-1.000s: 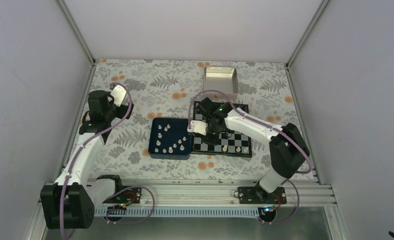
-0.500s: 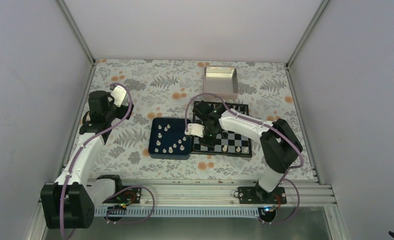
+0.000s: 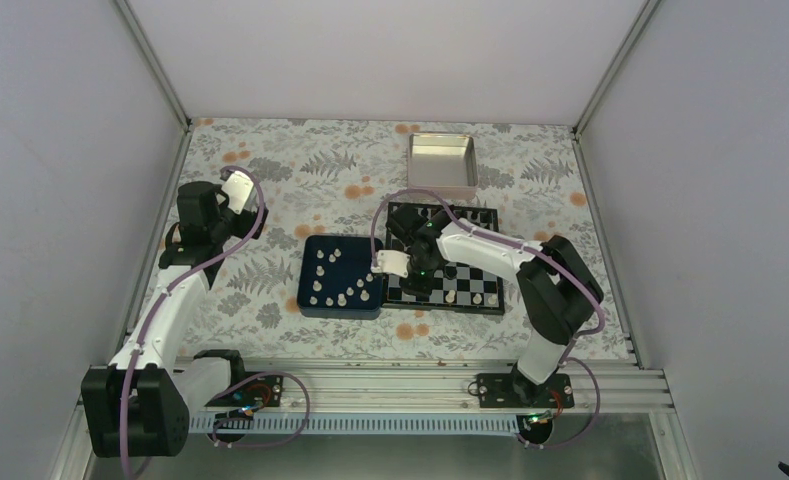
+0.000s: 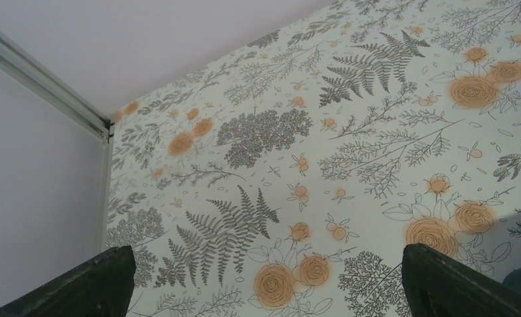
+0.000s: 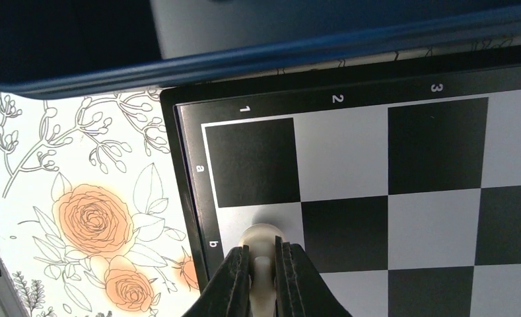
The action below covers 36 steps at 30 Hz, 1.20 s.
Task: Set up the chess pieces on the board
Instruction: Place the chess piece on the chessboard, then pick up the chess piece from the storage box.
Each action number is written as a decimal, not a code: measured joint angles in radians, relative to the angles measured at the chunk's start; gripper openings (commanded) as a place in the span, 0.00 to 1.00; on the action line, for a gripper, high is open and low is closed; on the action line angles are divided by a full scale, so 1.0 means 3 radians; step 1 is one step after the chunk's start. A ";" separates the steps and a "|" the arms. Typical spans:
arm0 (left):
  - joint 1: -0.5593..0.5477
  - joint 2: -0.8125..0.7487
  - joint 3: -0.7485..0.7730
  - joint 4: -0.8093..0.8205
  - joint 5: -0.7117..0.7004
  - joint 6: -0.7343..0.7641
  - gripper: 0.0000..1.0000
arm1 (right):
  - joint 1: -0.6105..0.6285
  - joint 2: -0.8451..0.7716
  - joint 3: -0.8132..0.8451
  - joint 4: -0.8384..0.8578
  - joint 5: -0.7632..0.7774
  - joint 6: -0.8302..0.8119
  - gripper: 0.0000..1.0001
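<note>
The black-and-white board (image 3: 478, 277) lies right of centre, its near-left corner filling the right wrist view (image 5: 389, 158). My right gripper (image 5: 263, 264) is shut on a cream chess piece (image 5: 261, 241), whose round base rests over the white square in row b, column 1, by the board's rim. In the top view that gripper (image 3: 417, 272) hangs over the board's left part. Other white pieces (image 3: 451, 297) stand on the board's near row. Several more (image 3: 332, 278) lie in the blue tray (image 3: 308, 304). My left gripper (image 4: 264, 290) is open above bare cloth, far to the left (image 3: 232, 192).
A silver tin (image 3: 442, 161) stands behind the board. The blue tray's rim (image 5: 257, 56) runs just beyond the board's corner in the right wrist view. Black pieces (image 3: 475, 215) line the board's far row. Flowered cloth (image 3: 270, 170) covers the table.
My right arm has come down over the board's near-left corner, carrying the cream piece. The left arm has stayed still.
</note>
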 measured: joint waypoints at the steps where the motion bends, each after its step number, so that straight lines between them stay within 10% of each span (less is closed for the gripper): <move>1: 0.0000 0.0001 0.0000 0.0000 0.0000 0.0000 1.00 | 0.0000 0.0003 -0.0004 0.0000 0.0000 0.0000 0.05; 23: 0.0000 0.0028 0.0000 0.0000 -0.0001 -0.0001 1.00 | 0.0000 0.0014 -0.0055 0.0001 0.0006 0.0060 0.36; 36: 0.0000 0.0028 -0.0033 0.0011 -0.0004 -0.0024 1.00 | 0.0291 0.0314 0.1536 -0.0404 0.0039 0.0041 0.37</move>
